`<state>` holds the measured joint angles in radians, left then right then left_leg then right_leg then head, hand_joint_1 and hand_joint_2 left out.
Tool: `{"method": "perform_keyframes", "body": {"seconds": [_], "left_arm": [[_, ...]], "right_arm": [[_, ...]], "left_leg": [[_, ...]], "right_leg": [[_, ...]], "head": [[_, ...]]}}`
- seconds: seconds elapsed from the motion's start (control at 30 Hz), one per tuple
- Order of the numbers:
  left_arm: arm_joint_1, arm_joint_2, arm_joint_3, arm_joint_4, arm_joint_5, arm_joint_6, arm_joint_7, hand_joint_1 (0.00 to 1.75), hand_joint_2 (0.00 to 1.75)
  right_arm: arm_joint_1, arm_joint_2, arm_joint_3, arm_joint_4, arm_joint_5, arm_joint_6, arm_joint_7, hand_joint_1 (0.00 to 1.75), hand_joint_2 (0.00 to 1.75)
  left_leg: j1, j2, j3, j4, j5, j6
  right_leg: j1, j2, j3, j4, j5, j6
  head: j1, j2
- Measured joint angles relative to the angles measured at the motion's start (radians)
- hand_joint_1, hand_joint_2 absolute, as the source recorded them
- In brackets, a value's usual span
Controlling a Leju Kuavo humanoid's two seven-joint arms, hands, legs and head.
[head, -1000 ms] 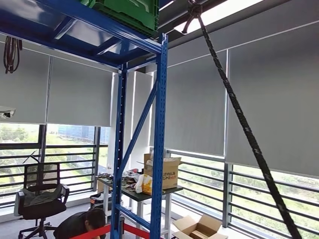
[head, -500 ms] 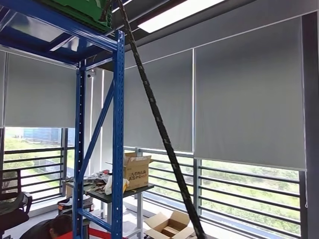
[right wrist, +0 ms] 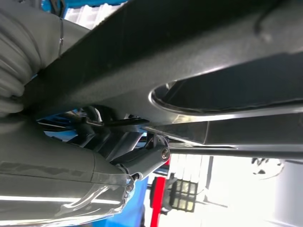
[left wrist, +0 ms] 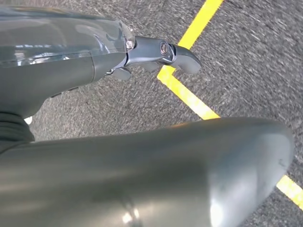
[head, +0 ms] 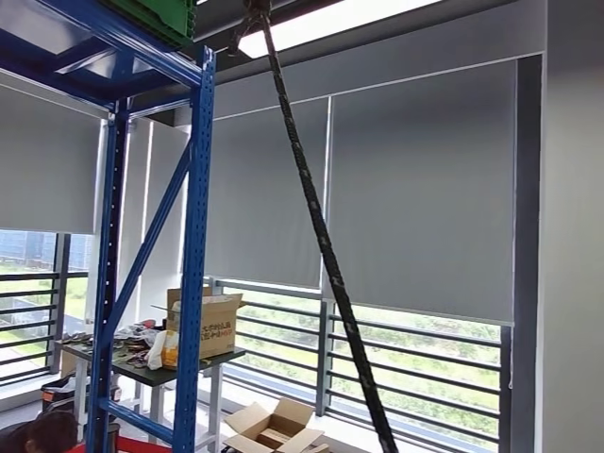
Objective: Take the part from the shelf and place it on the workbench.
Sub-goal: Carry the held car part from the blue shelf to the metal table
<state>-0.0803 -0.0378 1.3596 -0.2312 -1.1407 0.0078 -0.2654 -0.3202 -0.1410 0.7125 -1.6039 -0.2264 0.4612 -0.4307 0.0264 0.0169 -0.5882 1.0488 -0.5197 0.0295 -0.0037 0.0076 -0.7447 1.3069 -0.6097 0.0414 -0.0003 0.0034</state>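
Shelf (head: 192,236): stands at left.
Crate (head: 153,14): on the shelf's top level.
Surface (head: 153,366): behind the shelf.
Carton (head: 207,323): on the surface.
Rope (head: 321,236): right of the shelf.

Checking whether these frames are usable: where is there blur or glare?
Head view: sharp, but the ceiling light and windows are overbright. Left wrist view: floor motion-smeared, left hand glossy with reflections. Right wrist view: background blown out white, right hand dim.
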Motion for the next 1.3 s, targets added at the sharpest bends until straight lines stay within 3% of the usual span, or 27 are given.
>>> {"method": "perform_keyframes", "body": {"seconds": [0.03,0.07,0.1,0.17,0.23,0.3,0.33,0.4,0.47,0.5,0.53,0.57,0.6,0.67,0.73,0.8,0.87,0.93,1.0,1.03,1.07,1.17,1.23,1.3], "left_arm": [[-0.001,0.0,0.0,0.0,-0.001,0.0,0.0,0.0,1.75],[-0.002,0.0,0.0,0.0,-0.001,0.0,0.0,0.0,1.75],[-0.003,-0.001,0.0,0.0,-0.002,0.0,0.0,0.0,1.75],[-0.004,-0.002,0.0,0.0,-0.002,-0.001,-0.001,0.0,1.75],[-0.003,-0.002,0.0,0.0,-0.003,-0.001,0.0,0.0,1.75],[-0.004,-0.004,0.0,0.0,-0.003,-0.001,0.0,0.0,1.75],[-0.005,-0.005,0.0,0.0,-0.004,-0.001,0.0,0.0,1.75],[-0.004,-0.007,0.0,0.0,-0.005,-0.001,0.0,0.0,1.75],[-0.001,-0.008,0.0,0.0,-0.006,-0.001,0.0,0.0,1.75],[0.001,-0.008,0.0,0.0,-0.007,0.0,0.001,0.0,1.75],[0.002,-0.008,0.0,0.0,-0.008,0.0,0.001,0.0,1.75],[0.002,-0.008,0.0,0.0,-0.008,0.0,0.001,0.0,1.75],[0.002,-0.008,0.0,0.0,-0.009,0.0,0.001,0.0,1.75],[0.001,-0.008,0.0,0.0,-0.01,0.0,0.001,0.0,1.75],[0.0,-0.008,0.0,0.0,-0.011,0.0,0.002,0.0,1.75],[-0.002,-0.009,0.0,0.0,-0.012,0.0,0.003,0.0,1.75],[-0.004,-0.01,0.0,0.0,-0.013,0.0,0.0,0.0,1.75],[-0.003,-0.01,0.0,0.0,-0.014,0.0,-0.001,0.0,1.75],[0.0,-0.01,0.0,0.0,-0.015,0.0,-0.001,0.0,1.75],[0.001,-0.01,0.0,0.0,-0.016,0.0,-0.001,0.0,1.75],[0.0,-0.01,-0.001,0.0,-0.016,0.0,-0.002,0.0,1.75],[-0.001,-0.01,-0.001,0.0,-0.016,0.0,-0.005,0.0,1.75],[-0.001,-0.009,-0.001,0.0,-0.016,0.0,-0.008,0.0,1.75],[-0.002,-0.009,-0.002,0.0,-0.018,0.0,-0.009,0.0,1.75]], "right_arm": [[0.0,0.0,0.0,0.004,-0.001,0.0,0.001,1.75,1.75],[-0.001,0.0,0.0,0.006,-0.002,0.0,0.001,1.75,1.75],[-0.004,0.0,0.0,0.008,-0.003,0.0,0.002,1.75,1.75],[-0.01,0.002,0.0,0.011,-0.005,0.0,0.003,1.75,1.75],[-0.014,0.004,0.0,0.014,-0.007,0.0,0.004,1.75,1.75],[-0.014,0.005,0.0,0.017,-0.008,0.0,0.007,1.75,1.75],[-0.014,0.006,-0.001,0.019,-0.009,0.0,0.009,1.75,1.75],[-0.017,0.013,-0.001,0.023,-0.01,0.001,0.01,1.75,1.75],[-0.018,0.02,0.0,0.03,-0.011,0.001,0.011,1.75,1.75],[-0.017,0.022,0.0,0.034,-0.012,0.002,0.012,1.75,1.75],[-0.016,0.024,0.0,0.037,-0.013,0.002,0.012,1.75,1.75],[-0.016,0.026,0.0,0.039,-0.014,0.002,0.013,1.75,1.75],[-0.016,0.028,0.0,0.041,-0.016,0.002,0.013,1.75,1.75],[-0.017,0.034,0.0,0.043,-0.019,0.002,0.013,1.75,1.75],[-0.018,0.037,0.0,0.044,-0.021,0.002,0.014,1.75,1.75],[-0.017,0.039,-0.002,0.045,-0.023,0.002,0.014,1.75,1.75],[-0.017,0.038,-0.005,0.045,-0.024,0.002,0.014,1.75,1.75],[-0.019,0.038,-0.008,0.045,-0.025,0.002,0.014,1.75,1.75],[-0.017,0.038,-0.009,0.048,-0.025,0.003,0.014,1.75,1.75],[-0.015,0.038,-0.01,0.05,-0.025,0.003,0.014,1.75,1.75],[-0.013,0.038,-0.011,0.051,-0.025,0.003,0.014,1.75,1.75],[-0.014,0.038,-0.017,0.052,-0.025,0.005,0.014,1.75,1.75],[-0.016,0.039,-0.021,0.052,-0.026,0.006,0.014,1.75,1.75],[-0.017,0.039,-0.024,0.052,-0.029,0.006,0.013,1.75,1.75]], "left_leg": [[0.0,0.009,0.001,0.0,-0.001,0.0],[-0.001,0.017,0.004,0.0,-0.003,-0.001],[-0.001,0.024,0.007,0.0,-0.006,-0.003],[-0.003,0.037,0.014,-0.002,-0.011,-0.01],[-0.004,0.051,0.019,-0.006,-0.015,-0.02],[-0.002,0.06,0.027,-0.012,-0.018,-0.031],[-0.001,0.052,0.028,-0.007,-0.026,-0.035],[0.0,0.018,-0.002,0.061,-0.068,-0.037],[-0.002,-0.004,-0.069,0.189,-0.12,-0.037],[-0.002,-0.007,-0.097,0.236,-0.13,-0.038],[-0.003,-0.009,-0.11,0.25,-0.121,-0.038],[-0.003,-0.01,-0.106,0.226,-0.093,-0.038],[-0.002,-0.016,-0.086,0.171,-0.053,-0.037],[0.002,-0.05,-0.039,0.055,0.004,-0.033],[0.003,-0.075,-0.02,0.009,0.013,-0.028],[0.001,-0.063,-0.018,0.003,0.014,-0.021],[0.002,-0.046,-0.012,-0.003,0.016,-0.01],[0.001,-0.026,-0.006,-0.006,0.014,-0.001],[0.0,-0.004,-0.004,-0.006,0.01,0.002],[0.0,0.006,-0.003,-0.006,0.008,0.001],[0.0,0.015,-0.002,-0.006,0.006,0.0],[-0.003,0.038,0.009,-0.006,-0.003,-0.01],[-0.005,0.051,0.016,-0.009,-0.009,-0.02],[-0.003,0.067,0.024,-0.015,-0.012,-0.032]], "right_leg": [[-0.001,-0.002,-0.001,-0.001,0.013,0.0],[-0.001,-0.004,0.017,-0.042,0.042,-0.002],[0.001,-0.013,0.052,-0.112,0.08,-0.005],[0.011,-0.042,0.114,-0.236,0.124,-0.015],[0.021,-0.052,0.131,-0.275,0.126,-0.024],[0.021,-0.035,0.134,-0.286,0.131,-0.036],[0.019,-0.027,0.139,-0.293,0.134,-0.043],[0.014,-0.012,0.148,-0.304,0.139,-0.056],[0.017,0.007,0.149,-0.305,0.138,-0.061],[0.018,0.018,0.149,-0.304,0.137,-0.062],[0.018,0.03,0.15,-0.303,0.136,-0.063],[0.019,0.041,0.152,-0.301,0.135,-0.063],[0.018,0.053,0.153,-0.299,0.132,-0.062],[0.019,0.074,0.152,-0.289,0.125,-0.056],[0.017,0.091,0.144,-0.281,0.122,-0.047],[0.014,0.1,0.139,-0.281,0.122,-0.037],[0.014,0.067,0.127,-0.252,0.1,-0.025],[0.011,0.021,0.078,-0.15,0.048,-0.014],[0.003,0.006,0.014,-0.028,0.006,-0.006],[-0.001,0.004,-0.001,-0.005,0.009,-0.003],[-0.003,0.0,0.004,-0.023,0.029,-0.001],[0.001,-0.042,0.096,-0.213,0.12,-0.004],[0.01,-0.061,0.127,-0.277,0.134,-0.013],[0.015,-0.045,0.13,-0.283,0.134,-0.025]], "head": [[0.0,0.0],[0.0,0.0],[0.0,0.0],[0.0,0.0],[0.0,0.0],[0.0,0.0],[0.0,0.0],[0.0,0.0],[0.0,0.0],[0.0,0.0],[0.0,0.0],[0.0,0.0],[0.0,0.0],[0.0,0.0],[0.0,0.0],[0.0,0.0],[0.0,0.0],[0.0,0.0],[0.0,0.0],[0.0,0.0],[0.0,0.0],[0.0,0.0],[0.0,0.0],[0.0,0.0]]}}
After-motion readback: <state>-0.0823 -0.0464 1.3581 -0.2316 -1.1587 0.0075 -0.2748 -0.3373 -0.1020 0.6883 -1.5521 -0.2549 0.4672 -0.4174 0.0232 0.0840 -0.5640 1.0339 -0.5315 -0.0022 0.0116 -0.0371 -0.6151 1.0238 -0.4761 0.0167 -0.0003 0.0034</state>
